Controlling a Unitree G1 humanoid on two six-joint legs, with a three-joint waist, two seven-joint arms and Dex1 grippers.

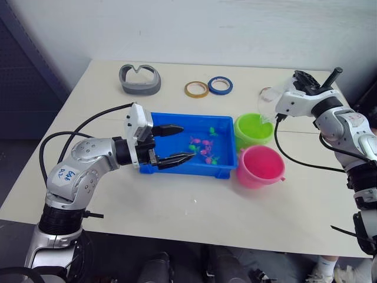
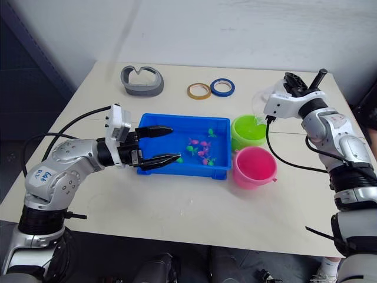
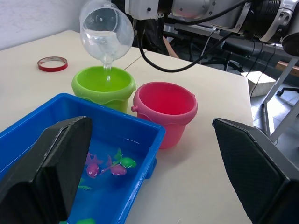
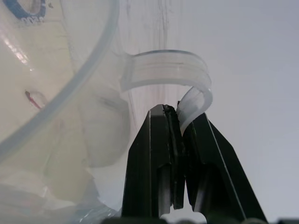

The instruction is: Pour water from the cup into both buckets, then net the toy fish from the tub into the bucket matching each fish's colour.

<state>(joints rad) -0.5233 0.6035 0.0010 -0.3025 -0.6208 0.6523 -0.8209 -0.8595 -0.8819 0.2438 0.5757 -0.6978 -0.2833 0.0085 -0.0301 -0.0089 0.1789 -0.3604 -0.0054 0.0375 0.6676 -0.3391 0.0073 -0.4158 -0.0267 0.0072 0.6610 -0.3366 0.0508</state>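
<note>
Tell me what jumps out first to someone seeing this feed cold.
The clear cup, pinched by its handle in the right gripper, is tipped above the green bucket, with water streaming in. The pink bucket stands right beside it. The left gripper hangs open over the blue tub, where pink and green toy fish float.
</note>
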